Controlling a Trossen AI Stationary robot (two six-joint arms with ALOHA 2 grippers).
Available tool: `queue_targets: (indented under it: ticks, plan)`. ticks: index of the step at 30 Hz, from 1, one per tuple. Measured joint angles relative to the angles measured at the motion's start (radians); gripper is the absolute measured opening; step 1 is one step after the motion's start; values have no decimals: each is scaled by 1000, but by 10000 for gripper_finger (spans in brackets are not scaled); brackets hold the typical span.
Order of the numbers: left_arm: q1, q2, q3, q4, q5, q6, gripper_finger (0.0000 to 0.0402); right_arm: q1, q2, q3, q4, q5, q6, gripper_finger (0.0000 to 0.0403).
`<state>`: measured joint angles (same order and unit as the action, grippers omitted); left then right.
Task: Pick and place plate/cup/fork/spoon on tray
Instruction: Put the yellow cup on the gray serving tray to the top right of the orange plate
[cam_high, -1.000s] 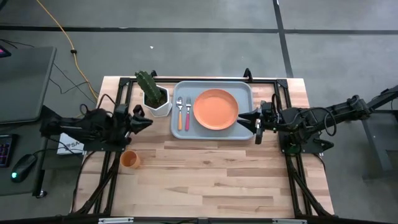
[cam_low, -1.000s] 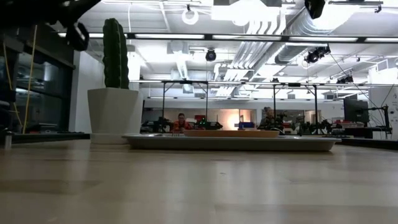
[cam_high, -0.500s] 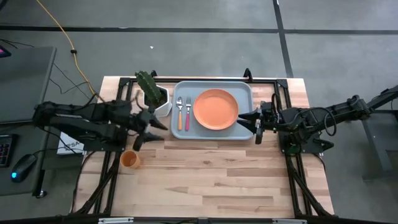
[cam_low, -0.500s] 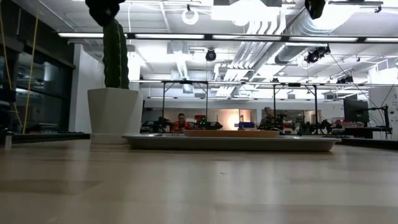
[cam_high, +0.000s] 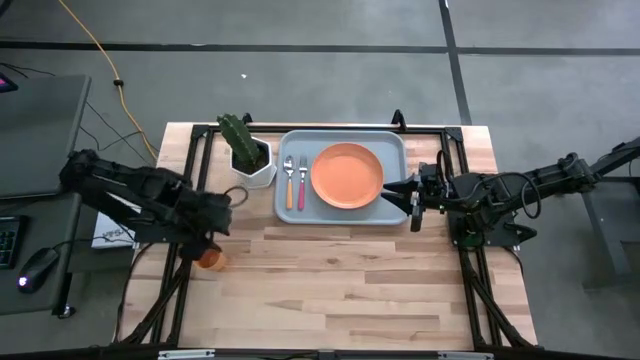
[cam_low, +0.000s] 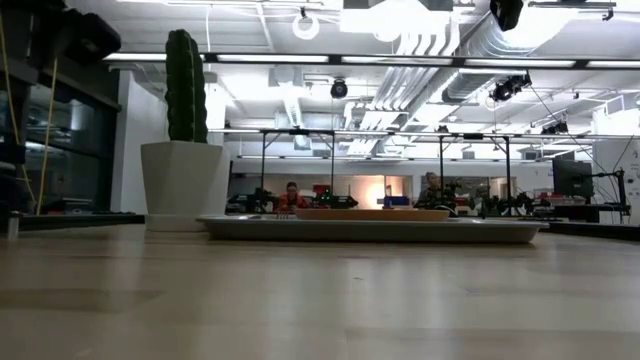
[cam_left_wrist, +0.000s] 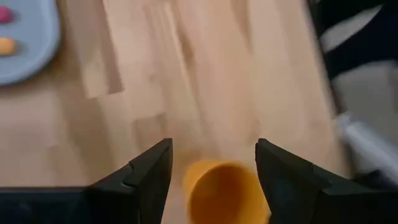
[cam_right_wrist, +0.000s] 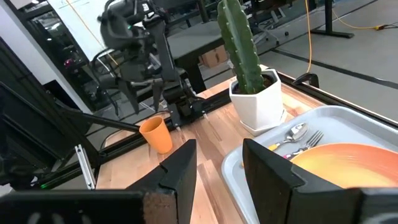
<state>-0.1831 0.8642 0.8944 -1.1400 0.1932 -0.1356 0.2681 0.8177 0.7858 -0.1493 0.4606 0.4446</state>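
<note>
The small orange cup (cam_high: 210, 259) stands upright on the wooden table near its left edge; it also shows in the right wrist view (cam_right_wrist: 156, 134). My left gripper (cam_high: 213, 238) is above it, pointing down and open. In the left wrist view the cup (cam_left_wrist: 227, 194) lies between and below the two fingers (cam_left_wrist: 212, 152), untouched. The orange plate (cam_high: 347, 176), the spoon (cam_high: 289, 182) and the pink-handled fork (cam_high: 301, 184) lie on the pale blue-grey tray (cam_high: 345, 216). My right gripper (cam_high: 398, 195) is open and empty at the tray's right rim.
A white pot with a green cactus (cam_high: 247, 155) stands just left of the tray, at the far side. Black frame rails (cam_high: 190, 160) run along the table's left and right edges. Bare wood (cam_high: 340, 280) stretches from the tray to the near edge.
My left gripper has drawn back from beside the cactus pot toward the table's near-left, and has tipped from level to pointing down over the cup. The cup, the tray's contents and my right arm have stayed where they were.
</note>
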Motion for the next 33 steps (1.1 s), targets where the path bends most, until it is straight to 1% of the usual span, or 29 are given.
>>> queue_targets:
  ticks: [3,5,7,11,18,27,33]
  plan:
    - [-72,0,0,-42,-111,38,214,0,0,0,-1,0,0,122]
    - [-105,0,-4,-52,-156,46,214,0,0,0,-3,0,0,122]
    - [-130,-1,-30,-50,-159,39,214,0,0,0,-4,0,0,122]
    - [-169,0,-111,-51,-107,7,213,0,0,0,-4,0,0,122]
    - [-206,0,-208,-19,-152,-43,213,0,0,0,-11,0,0,122]
    - [-211,20,-211,-16,-153,-98,212,0,0,0,-15,1,0,122]
    - [-210,94,-211,-16,-157,-98,190,0,0,0,-29,0,0,122]
